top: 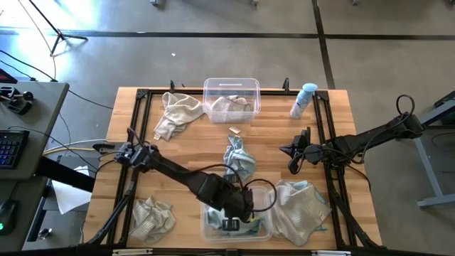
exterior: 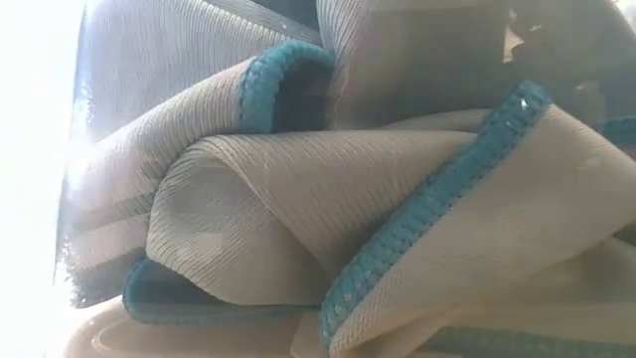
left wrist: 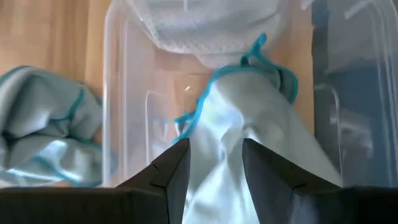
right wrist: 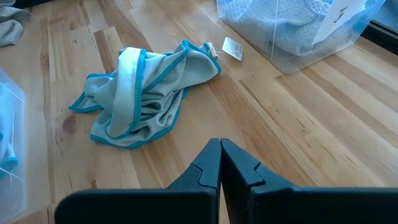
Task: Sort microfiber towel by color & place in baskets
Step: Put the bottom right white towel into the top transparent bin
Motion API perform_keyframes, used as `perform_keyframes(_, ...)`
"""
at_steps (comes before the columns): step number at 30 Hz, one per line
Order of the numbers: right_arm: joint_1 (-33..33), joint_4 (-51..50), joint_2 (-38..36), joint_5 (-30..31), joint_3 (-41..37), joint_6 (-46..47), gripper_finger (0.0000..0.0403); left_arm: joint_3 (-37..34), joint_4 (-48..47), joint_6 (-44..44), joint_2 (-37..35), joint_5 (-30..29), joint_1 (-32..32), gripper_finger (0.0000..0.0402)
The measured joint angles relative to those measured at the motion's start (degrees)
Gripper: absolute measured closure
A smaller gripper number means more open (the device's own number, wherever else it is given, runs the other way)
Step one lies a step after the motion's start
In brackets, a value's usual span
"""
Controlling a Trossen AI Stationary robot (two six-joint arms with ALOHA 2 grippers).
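While the left hand [left wrist: 214, 163] is held over the near basket [top: 264, 226], its fingers are seen spread, with a blue towel [left wrist: 249, 118] draped between them down into that basket. The right hand [right wrist: 219, 163], fingers pressed together, is held above the tabletop [right wrist: 298, 130]. Another blue towel [right wrist: 140, 93] lies mid-tabletop. A beige towel [top: 231, 107] sits in the far basket [top: 232, 85]; other towels lie loose around.

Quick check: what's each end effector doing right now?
Left end effector: open, towel between its fingers, over the basket.
Right end effector: shut, empty.
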Motion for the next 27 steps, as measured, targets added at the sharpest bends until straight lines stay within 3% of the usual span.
perform_keyframes(4,0.0,0.0,0.0,0.0,0.0,0.9,0.0403,0.0,-5.4,1.6,-1.5,-1.7,-0.5,0.0268)
perform_keyframes(9,0.0,0.0,0.0,0.0,0.0,1.3,0.0403,0.0,-10.1,4.8,-1.5,-8.7,-1.3,0.0268)
perform_keyframes(17,0.0,0.0,0.0,0.0,0.0,3.4,0.0403,-3.2,-13.7,4.4,-3.7,-13.8,-1.2,0.0268)
perform_keyframes(22,0.0,-0.4,0.0,-0.1,0.0,1.1,0.0403,-12.6,-12.6,0.7,-11.3,-17.2,-1.2,0.0268)
perform_keyframes(27,0.0,0.2,0.0,-0.4,0.0,0.6,0.0403,-27.3,-5.4,-3.3,-24.5,-20.0,-1.4,0.0268)
